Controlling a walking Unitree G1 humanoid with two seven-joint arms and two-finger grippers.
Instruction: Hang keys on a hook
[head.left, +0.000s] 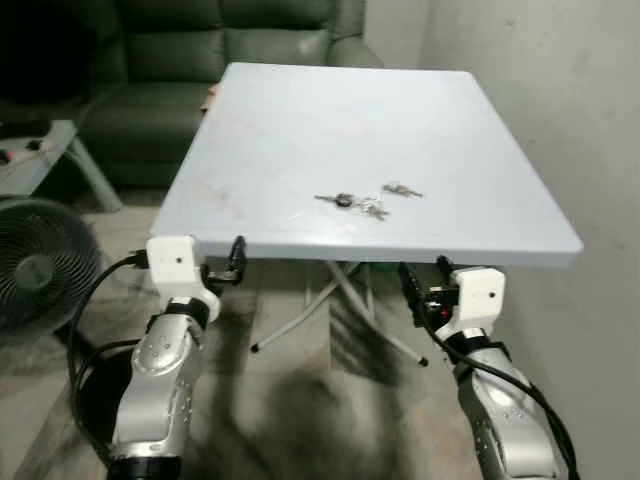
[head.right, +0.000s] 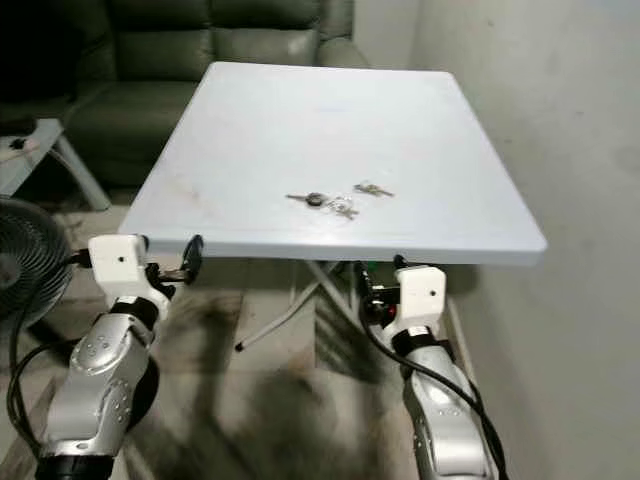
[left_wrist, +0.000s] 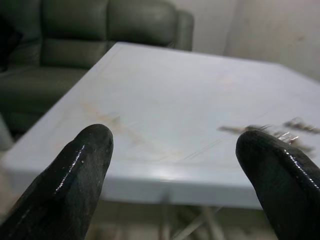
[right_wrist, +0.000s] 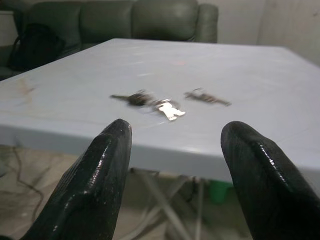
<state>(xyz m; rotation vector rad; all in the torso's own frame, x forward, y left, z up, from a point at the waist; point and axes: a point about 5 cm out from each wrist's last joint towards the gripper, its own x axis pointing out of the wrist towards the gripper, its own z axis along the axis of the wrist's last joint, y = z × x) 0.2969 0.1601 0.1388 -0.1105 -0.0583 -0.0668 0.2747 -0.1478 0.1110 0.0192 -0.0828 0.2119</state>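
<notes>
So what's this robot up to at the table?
It stands at the near edge of a white folding table, both arms raised just above the height of the tabletop. Two small bunches of keys lie near the front of the table, untouched. The left pincer and the right pincer are both open and empty, the right one facing the keys. No hook can be seen. A green sofa and a fan stand nearby.

A pale grey rectangular folding table (head.left: 300, 130) on crossed white metal legs (head.left: 320, 305) fills the centre. A dark green leather sofa (head.left: 170, 70) sits upper left, a round black floor fan (head.left: 35, 265) lower left, a plain off-white wall (head.left: 560, 90) right, grey tiled floor (head.left: 290, 400) below.
</notes>
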